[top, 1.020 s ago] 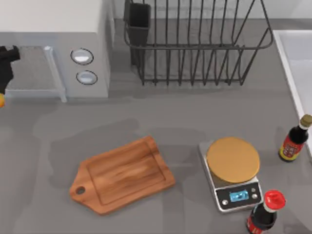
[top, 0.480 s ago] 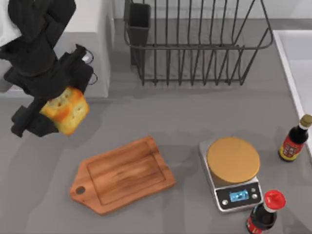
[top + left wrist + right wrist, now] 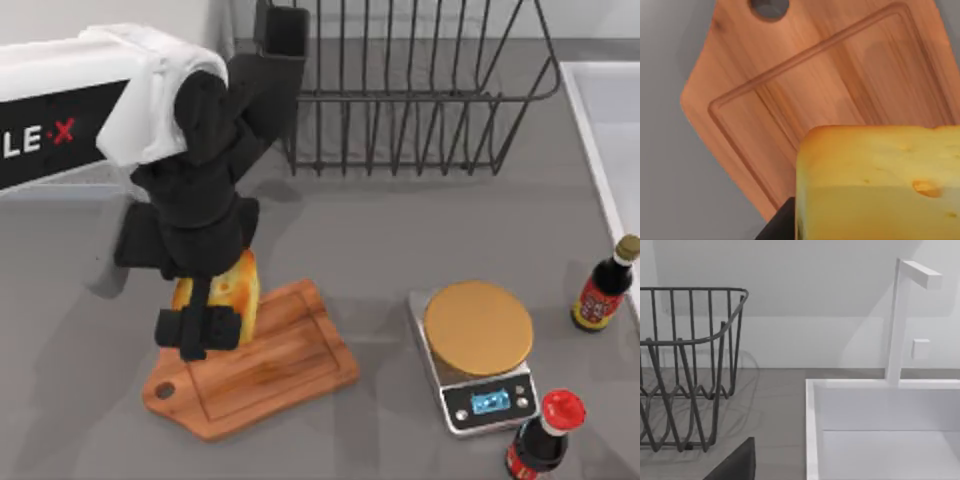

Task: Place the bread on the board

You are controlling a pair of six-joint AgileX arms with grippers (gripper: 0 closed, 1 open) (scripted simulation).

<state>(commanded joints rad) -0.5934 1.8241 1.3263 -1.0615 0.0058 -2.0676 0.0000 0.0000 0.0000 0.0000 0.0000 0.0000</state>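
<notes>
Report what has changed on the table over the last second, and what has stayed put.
The left arm's tool swept in from the top view's left edge, shut on the golden-yellow bread chunk, and now holds it over the left part of the reddish-brown wooden cutting board; whether they touch cannot be told. The board, the scale with its round tan disc, both sauce bottles and the wire rack kept their places.

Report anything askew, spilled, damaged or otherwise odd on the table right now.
Nothing stands out. The board lies flat, angled on the table, with the left gripper holding the bread over its upper left part. The scale and both bottles stand upright, with no spill.
</notes>
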